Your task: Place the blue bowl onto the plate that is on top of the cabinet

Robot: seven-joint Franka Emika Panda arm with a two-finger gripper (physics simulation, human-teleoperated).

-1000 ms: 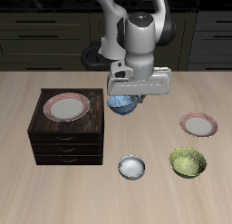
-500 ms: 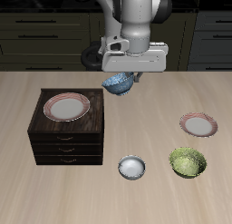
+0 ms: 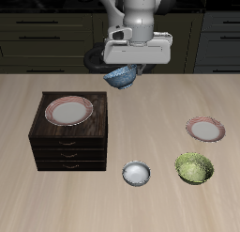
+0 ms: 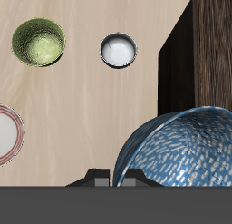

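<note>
My gripper (image 3: 125, 70) is shut on the rim of the blue bowl (image 3: 121, 78) and holds it tilted in the air, well above the table and behind the cabinet's far corner. In the wrist view the blue bowl (image 4: 186, 148) fills the near field, hanging from my fingers (image 4: 116, 177). The dark brown cabinet (image 3: 70, 144) stands nearer the table's front edge, and its edge shows in the wrist view (image 4: 203, 55). The plate (image 3: 69, 110) with the pinkish-red rim lies on the cabinet top, empty.
A plain white-grey bowl (image 3: 137, 173) and a green leafy bowl (image 3: 194, 167) sit near the table's front edge. A second pink-rimmed plate (image 3: 204, 130) lies on the table behind the green bowl. All three show in the wrist view: (image 4: 118, 50), (image 4: 38, 42), (image 4: 7, 135).
My gripper has risen with the blue bowl, lifting it from near the table surface to well above it, and drifted slightly toward the cabinet side.
</note>
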